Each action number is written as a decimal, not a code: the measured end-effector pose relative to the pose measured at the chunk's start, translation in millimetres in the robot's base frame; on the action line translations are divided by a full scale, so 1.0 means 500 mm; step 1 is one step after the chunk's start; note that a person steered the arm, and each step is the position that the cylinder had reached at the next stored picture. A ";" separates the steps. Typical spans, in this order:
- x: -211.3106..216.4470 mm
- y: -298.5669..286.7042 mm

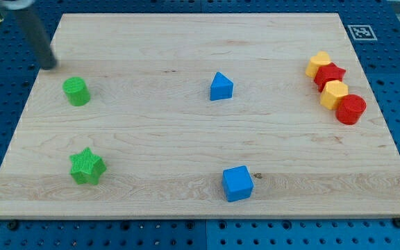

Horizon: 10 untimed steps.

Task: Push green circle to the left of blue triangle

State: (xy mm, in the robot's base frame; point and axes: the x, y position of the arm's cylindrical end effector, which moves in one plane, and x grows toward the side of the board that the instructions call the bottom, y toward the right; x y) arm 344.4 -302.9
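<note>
The green circle (pixel 76 91) stands near the left side of the wooden board (pixel 186 139). The blue triangle (pixel 221 87) stands near the board's middle, well to the right of the green circle. My tip (pixel 50 67) comes down from the view's top left and rests on the board, a little up and left of the green circle, not touching it.
A green star (pixel 87 167) lies at the lower left. A blue cube (pixel 237 183) lies at the lower middle. At the right, a yellow block (pixel 318 63), a red star (pixel 330 74), a yellow block (pixel 335 94) and a red circle (pixel 351 109) form a diagonal row.
</note>
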 end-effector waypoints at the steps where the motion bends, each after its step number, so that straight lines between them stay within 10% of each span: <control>1: 0.010 -0.004; 3: 0.180 0.055; 5: 0.106 0.337; 8: 0.027 0.203; 10: 0.045 0.414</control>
State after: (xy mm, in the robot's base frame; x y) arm 367.0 -96.2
